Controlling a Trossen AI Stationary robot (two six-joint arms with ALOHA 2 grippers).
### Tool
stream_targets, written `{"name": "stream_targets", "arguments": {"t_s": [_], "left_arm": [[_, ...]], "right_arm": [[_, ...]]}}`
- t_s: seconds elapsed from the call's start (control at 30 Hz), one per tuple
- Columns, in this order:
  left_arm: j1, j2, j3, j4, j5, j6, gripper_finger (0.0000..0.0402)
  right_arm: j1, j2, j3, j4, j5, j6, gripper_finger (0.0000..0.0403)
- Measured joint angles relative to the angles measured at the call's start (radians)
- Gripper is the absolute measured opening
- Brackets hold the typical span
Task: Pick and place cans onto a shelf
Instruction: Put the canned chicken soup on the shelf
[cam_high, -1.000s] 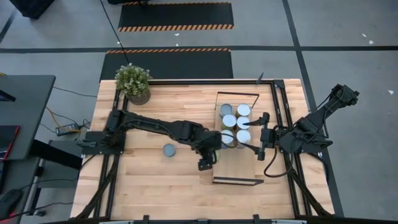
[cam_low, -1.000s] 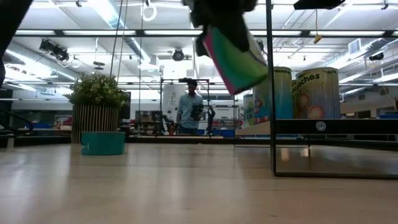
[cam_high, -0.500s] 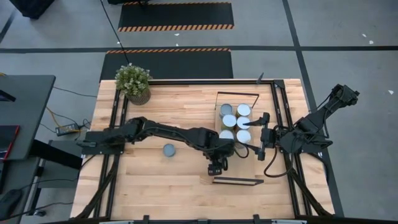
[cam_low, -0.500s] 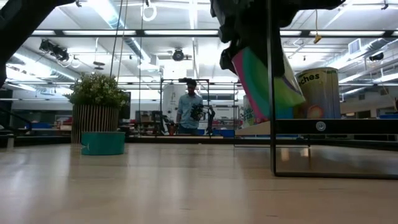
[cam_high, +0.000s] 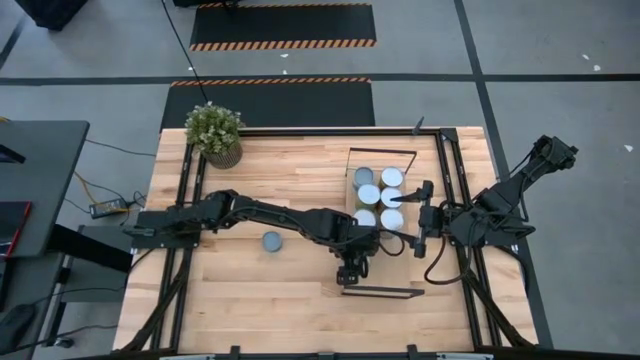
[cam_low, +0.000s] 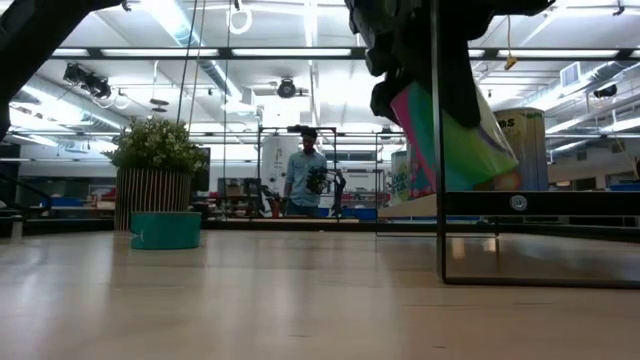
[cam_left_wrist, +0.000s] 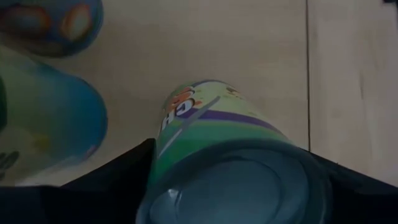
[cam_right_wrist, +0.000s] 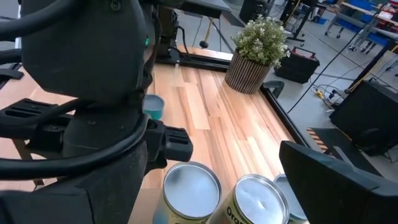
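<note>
Planked wooden tabletop (cam_high: 250, 290) in a bright workshop. The left gripper (cam_high: 350, 268) holds a green-labelled metal can (cam_left_wrist: 230, 168) by its sides, tilted above the near end of the light-wood shelf (cam_high: 385, 255). Farther along stand six silvery-topped cans (cam_high: 380, 196). Right gripper (cam_high: 420, 222) waits open beside them. Rigid, smooth, probably light: grasp mid-wall.

- can in the left gripper (cam_left_wrist: 233, 155) – green label with a purple stripe and orange bits, silvery-blue top
- cans (cam_high: 378, 196) on the shelf (cam_high: 372, 278): pale silver-white tops
- loose can (cam_high: 271, 241) on the table – blue-grey top
- shelf is light wood, black frame
- potted plant (cam_high: 214, 130): pale green leaves, striped tan pot
</note>
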Motion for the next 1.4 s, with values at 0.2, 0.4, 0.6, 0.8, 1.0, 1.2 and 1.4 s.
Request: {"name": "stream_targets", "arguments": {"t_s": [0.2,0.4,0.6,0.8,1.0,1.2,1.4], "left_arm": [[0.002,0.000,0.000,0.036,0.023,0.013,0.0315],[0.002,0.000,0.000,0.028,0.024,0.006,0.0316],[0.002,-0.003,0.000,0.030,0.005,0.012,0.0316],[0.002,-0.003,0.000,0.031,0.004,0.007,0.0316],[0.002,-0.003,0.000,0.032,0.003,0.038,0.0316],[0.001,-0.004,0.000,0.032,0.003,0.036,0.0317],[-0.006,-0.004,0.000,0.031,0.001,0.038,0.0317]], "right_arm": [[0.001,0.000,0.000,0.004,-0.003,0.000,0.0375],[0.001,0.000,0.000,0.002,-0.003,0.000,0.0375],[0.001,0.000,0.000,0.003,-0.003,0.000,0.0375],[0.001,0.000,0.000,0.003,-0.003,0.000,0.0375],[0.001,0.000,0.000,0.003,-0.003,0.000,0.0375],[0.001,0.000,0.000,0.003,-0.003,0.000,0.0375],[0.001,0.000,0.000,0.003,-0.003,0.000,0.0375]]}}
